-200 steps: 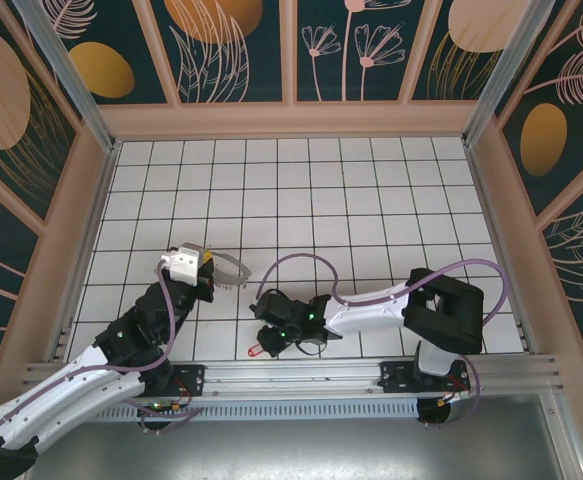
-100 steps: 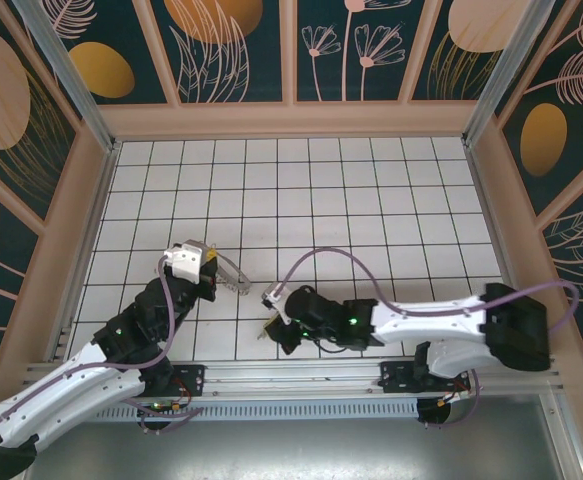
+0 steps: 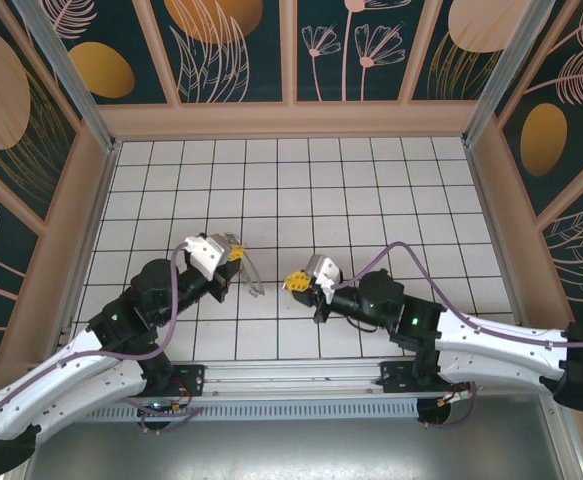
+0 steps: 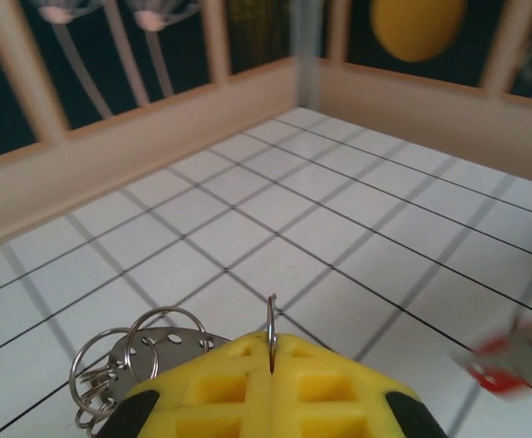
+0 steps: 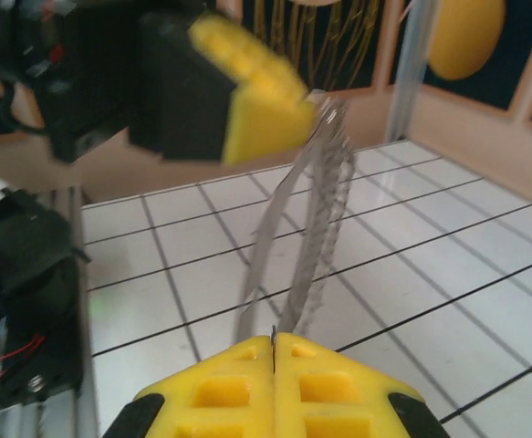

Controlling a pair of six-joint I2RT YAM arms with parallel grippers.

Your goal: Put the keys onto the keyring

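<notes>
Grey keyring [image 5: 323,196] pinched in left hand [image 3: 235,252], red key [image 4: 503,367] clamped in right hand [image 3: 297,283]

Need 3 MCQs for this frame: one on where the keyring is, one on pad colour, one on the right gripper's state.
1. Where is the keyring?
A) flat on the tiles
B) hanging from the left gripper
C) hooked on the back wall

2. What colour are the finger pads?
A) yellow
B) blue
C) white

3. The right gripper is:
A) wide open
B) half open around the hoop
C) shut

Answers:
1 B, its wire is pinched between the left pads and the hoop dangles below them.
2 A, both wrist views show yellow pads.
3 C, the pads meet with no gap in the right wrist view.
</notes>
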